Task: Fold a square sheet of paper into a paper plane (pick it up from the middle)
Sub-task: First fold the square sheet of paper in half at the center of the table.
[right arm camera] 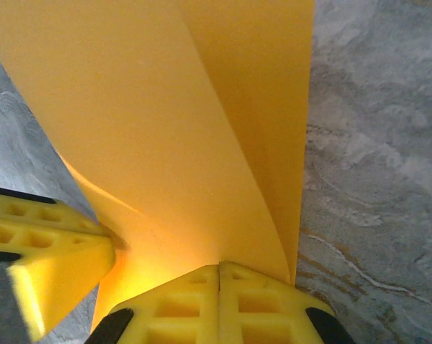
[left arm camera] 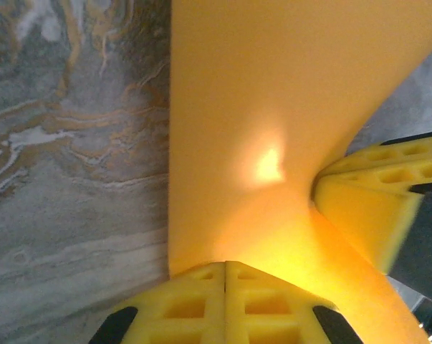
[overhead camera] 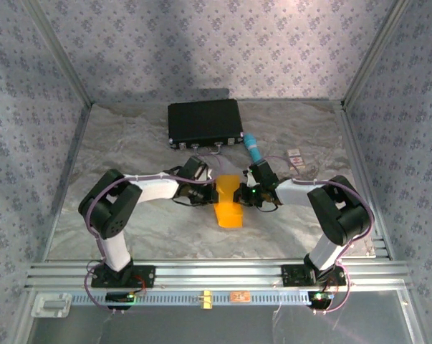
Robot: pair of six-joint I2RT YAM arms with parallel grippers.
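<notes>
- Top external sits high behind both arm bases, facing the far wall, and takes in the whole desk (overhead camera: pixel 130 229) from well back.
- Left wrist looks out along the left fingers (left arm camera: pixel 194 308), tight up against the sheet of paper (left arm camera: pixel 258 107).
- Right wrist does likewise over the right fingers (right arm camera: pixel 187 304), equally close.
- Both wrist views share that sheet and catch the opposite fingers; the top view shows the same spot mid-desk.

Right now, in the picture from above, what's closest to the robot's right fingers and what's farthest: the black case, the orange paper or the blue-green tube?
1. The orange paper: pinched in the right fingers, at the centre.
2. The blue-green tube: just behind them, toward the back.
3. The black case: farthest, at the back, a bit to the left.
</notes>
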